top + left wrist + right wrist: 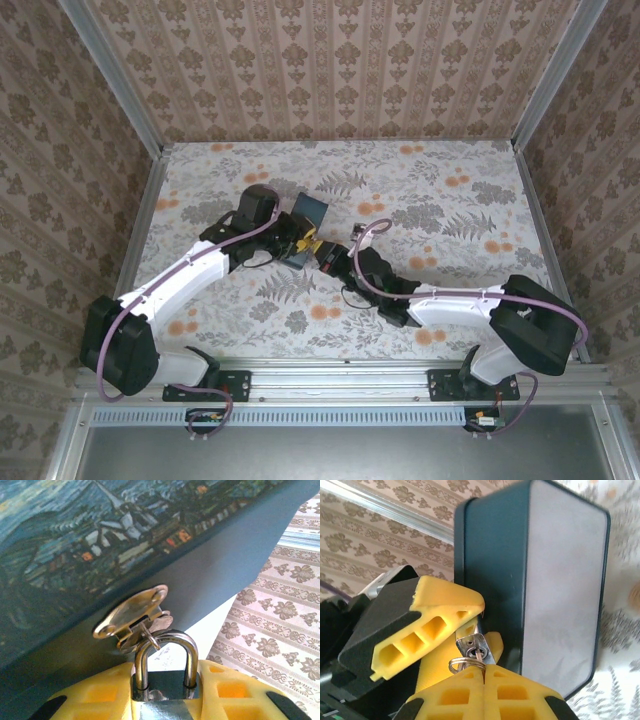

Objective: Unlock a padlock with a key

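The small silvery padlock [162, 687] sits between my left gripper's yellow fingers [235, 692], which are shut on its body. Its shackle [165, 645] passes through the thin ring of the brass hasp [131, 612] on the dark blue box [75, 545]. In the right wrist view the padlock's bottom face [476, 645] shows, with the key [481, 656] in its keyhole. My right gripper [484, 672] is shut on the key; a key ring [465, 664] hangs beside it. From above, both grippers meet at the box [308, 212], left gripper [303, 243] and right gripper [328, 255] close together.
The blue box stands tilted on the floral tabletop [450, 200], its grey underside [565, 580] facing the right wrist camera. Patterned walls [330, 60] enclose the table on three sides. A metal rail [350, 375] runs along the near edge.
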Available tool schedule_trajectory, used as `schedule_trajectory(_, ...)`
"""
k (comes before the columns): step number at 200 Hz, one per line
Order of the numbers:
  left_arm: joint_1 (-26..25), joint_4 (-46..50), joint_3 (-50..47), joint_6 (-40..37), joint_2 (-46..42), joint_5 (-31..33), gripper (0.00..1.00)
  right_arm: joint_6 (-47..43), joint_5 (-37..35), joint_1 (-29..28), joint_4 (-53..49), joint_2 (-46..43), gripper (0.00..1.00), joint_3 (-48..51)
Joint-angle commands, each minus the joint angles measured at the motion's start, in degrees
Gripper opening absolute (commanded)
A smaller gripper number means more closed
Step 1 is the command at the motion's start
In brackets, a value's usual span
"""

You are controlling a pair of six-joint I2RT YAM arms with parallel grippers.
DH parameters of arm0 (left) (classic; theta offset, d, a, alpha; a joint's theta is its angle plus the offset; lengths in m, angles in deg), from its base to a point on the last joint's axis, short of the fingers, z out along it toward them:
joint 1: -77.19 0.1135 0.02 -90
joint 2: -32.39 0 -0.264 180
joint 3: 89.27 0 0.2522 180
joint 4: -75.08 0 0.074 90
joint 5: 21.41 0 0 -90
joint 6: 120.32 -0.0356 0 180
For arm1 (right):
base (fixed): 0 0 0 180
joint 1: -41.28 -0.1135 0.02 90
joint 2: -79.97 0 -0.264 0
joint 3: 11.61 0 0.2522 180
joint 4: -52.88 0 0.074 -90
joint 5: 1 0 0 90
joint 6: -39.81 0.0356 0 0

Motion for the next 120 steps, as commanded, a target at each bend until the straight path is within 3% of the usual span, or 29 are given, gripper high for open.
schedule_trajectory(1, 0.24, 3.00, 1.04, -3.10, -1.76, -1.08, 0.00, 12.92, 4.11, 3.83, -2.41, -1.58, 0.03, 0.31)
schedule_trajectory(33, 1.49, 4.94, 1.27, -4.42, -2.43, -1.08, 0.00, 5.13, 11.69, 7.70, -14.29, -7.08, 0.28, 0.75)
schedule_trajectory(63, 2.73, 7.46, 2.05, -5.88, -2.61, -1.69, 0.00, -12.69, 12.98, 11.32, -25.49, -15.12, 0.31, 2.62)
schedule_trajectory(100, 3.19, 8.28, 3.08, -6.89, -1.57, -3.28, 0.00, -60.31, 20.77, 9.01, -27.41, -22.40, 0.28, 3.42)
schedule_trajectory(120, 3.19, 9.96, 4.42, -7.88, -0.61, -4.19, 0.00, -84.98, 18.02, 3.56, -23.15, -22.72, 0.28, 5.80)
